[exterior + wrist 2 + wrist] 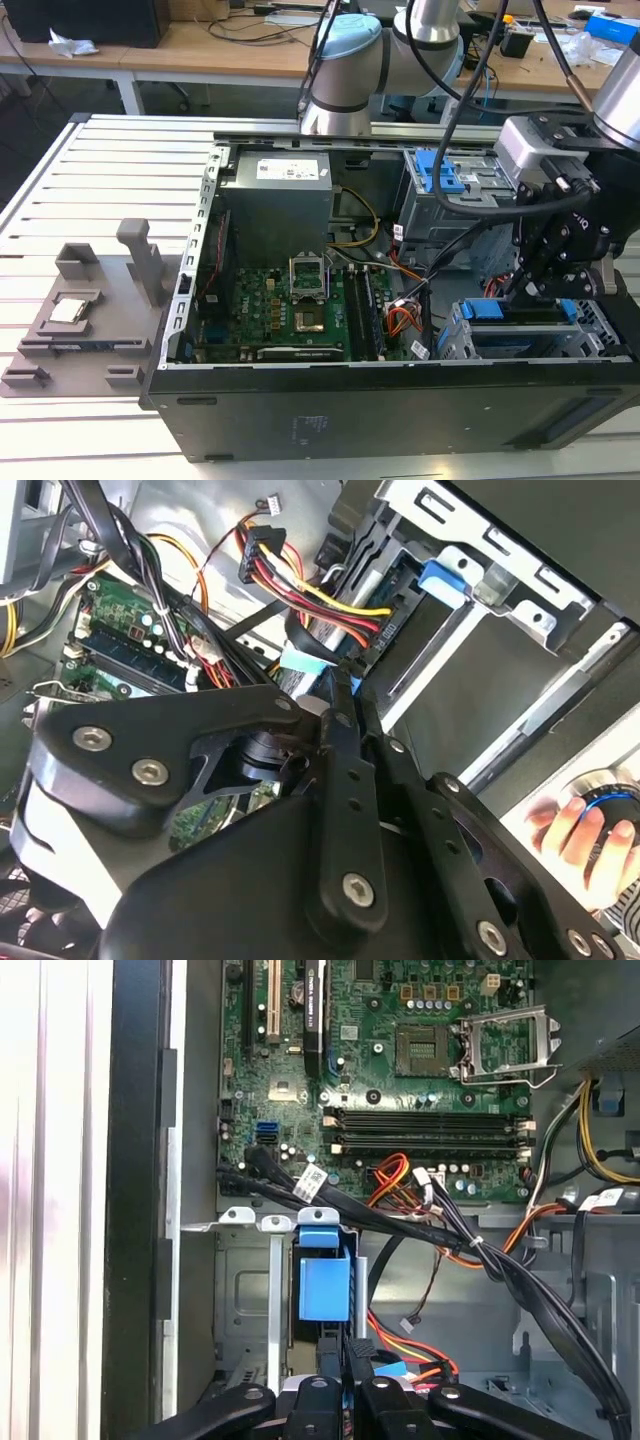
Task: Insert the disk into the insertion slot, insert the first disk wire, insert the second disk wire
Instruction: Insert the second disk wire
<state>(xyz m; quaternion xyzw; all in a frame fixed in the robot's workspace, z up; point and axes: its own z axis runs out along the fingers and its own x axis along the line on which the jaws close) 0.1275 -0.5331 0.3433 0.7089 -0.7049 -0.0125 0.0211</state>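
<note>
The disk sits in the insertion slot (pixel 600 335), a silver cage at the case's front corner on the exterior view's right. Its blue caddy (pixel 487 310) shows at the cage's mouth, as it does in both wrist views (pixel 325 1285) (pixel 445 580). My gripper (pixel 530 290) hangs just over that end. In both wrist views its fingers (pixel 342 1345) (pixel 340 680) are pressed together on a black disk wire with a light-blue plug (pixel 300 665), right at the disk's back. A red, yellow and black wire bundle (pixel 300 585) ends in a black plug beside my fingertips.
The open case holds a motherboard (pixel 300 300), a power supply (pixel 275 200) and a taller grey cage with a blue latch (pixel 440 180). Black cables (pixel 480 1250) cross above the disk. A grey fixture (pixel 80 310) stands on the slatted table. A person's hand (pixel 580 830) shows outside the case.
</note>
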